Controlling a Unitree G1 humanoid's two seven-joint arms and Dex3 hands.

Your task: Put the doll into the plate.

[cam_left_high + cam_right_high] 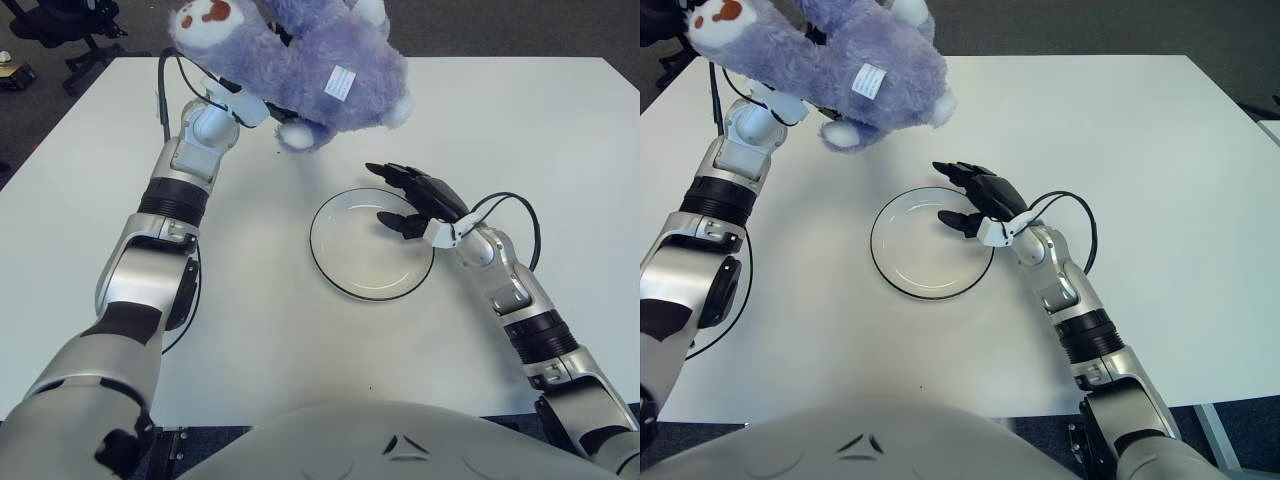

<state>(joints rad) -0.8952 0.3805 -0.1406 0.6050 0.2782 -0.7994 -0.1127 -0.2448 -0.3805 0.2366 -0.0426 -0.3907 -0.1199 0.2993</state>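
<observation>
A fluffy purple doll (305,65) with a white tag hangs in the air above the table's far middle, held up by my left hand (255,100), whose fingers are mostly buried in the fur. A white plate (350,265) with a dark rim lies on the table below and to the right of the doll. My right hand (410,200) sits over the plate's right rim, fingers spread, gripping nothing visible. In the right eye view the doll (840,60) sits upper left and the plate (910,265) at centre.
The white table (520,130) stretches wide around the plate. Dark floor and an office chair base (60,30) lie beyond the far left edge. A black cable (515,215) loops off my right wrist.
</observation>
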